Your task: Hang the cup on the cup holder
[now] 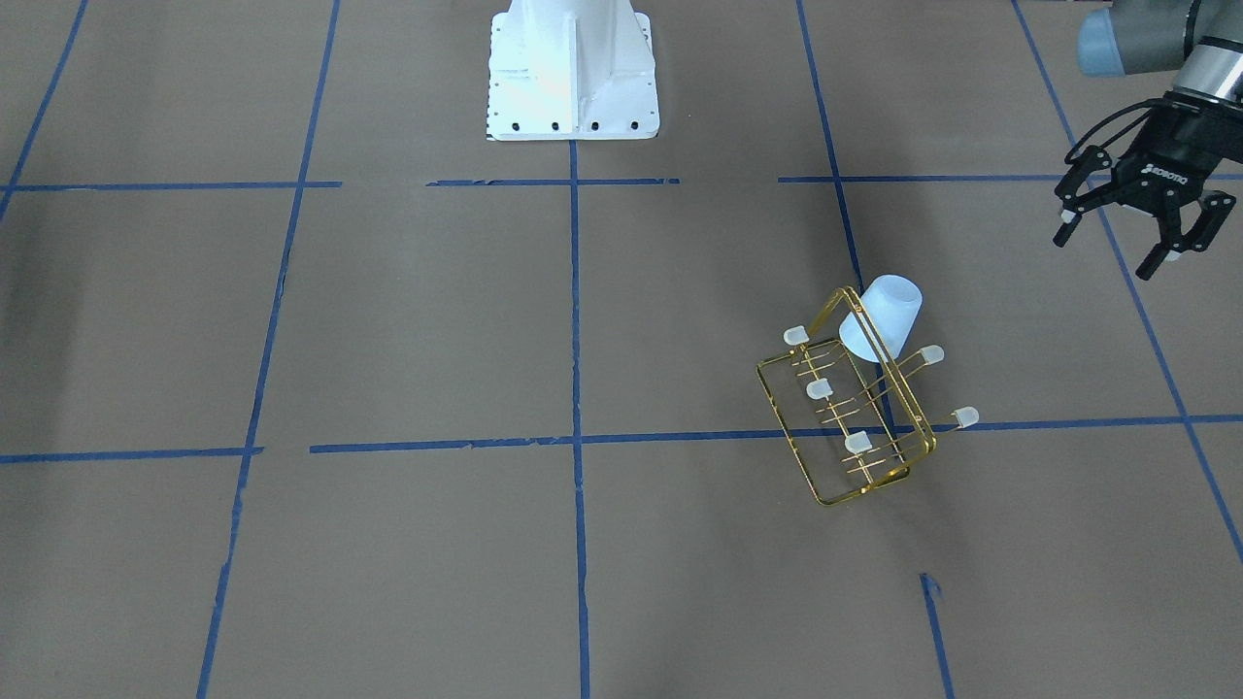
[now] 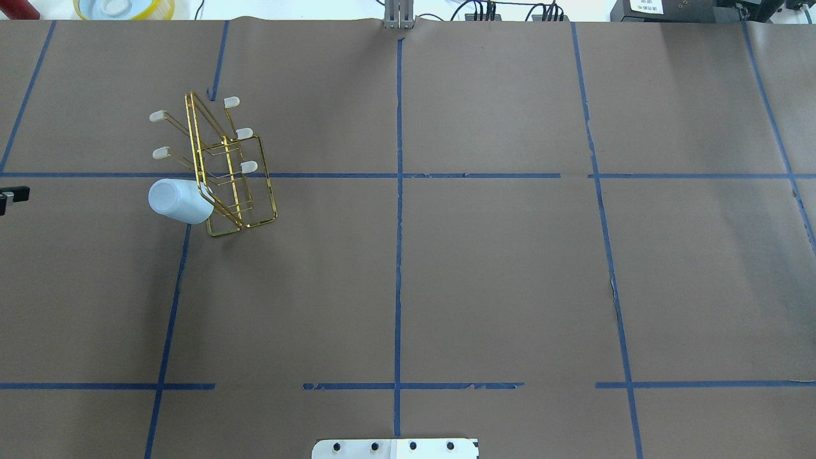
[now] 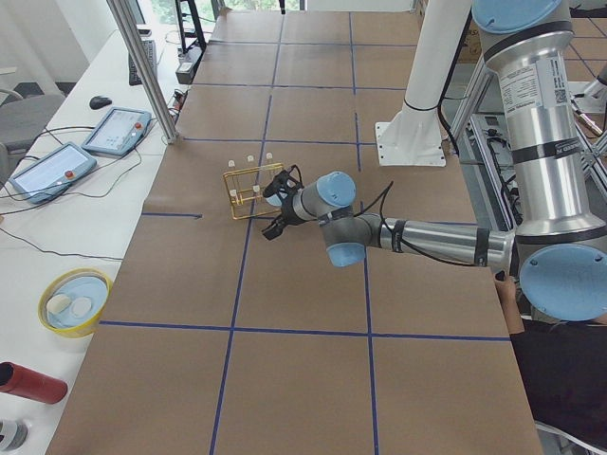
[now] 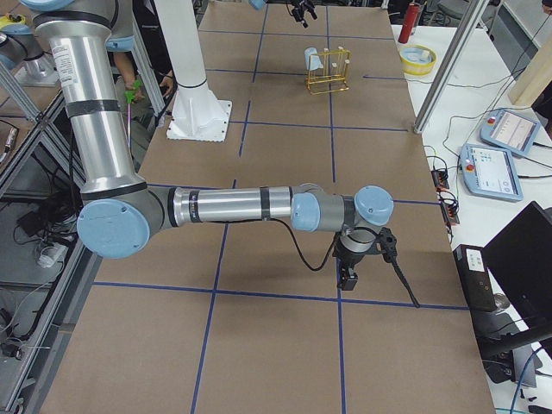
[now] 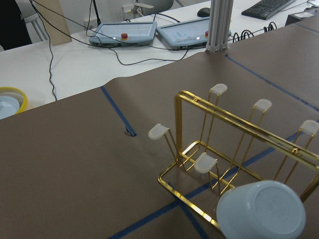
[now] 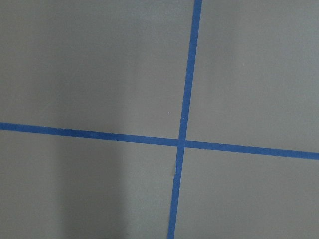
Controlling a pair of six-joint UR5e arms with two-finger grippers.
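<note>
The pale blue-white cup point(image 1: 884, 316) sits upside down and tilted on an end prong of the gold wire cup holder point(image 1: 855, 427). Nothing grips it. It also shows in the overhead view point(image 2: 178, 199) and, bottom towards the camera, in the left wrist view point(image 5: 261, 211). The cup holder point(image 2: 236, 172) stands on the brown table on my left side. My left gripper point(image 1: 1112, 250) is open and empty, raised and well away from the cup. My right gripper point(image 4: 348, 278) hangs well above the table far from the cup holder. It is open.
A yellow bowl point(image 2: 124, 7) and a red cylinder point(image 3: 28, 382) lie off the far table edge on the left. A metal post point(image 5: 219, 25) and control tablets point(image 5: 124, 32) stand beyond the cup holder. The white robot base point(image 1: 573, 68) is at the table's near edge.
</note>
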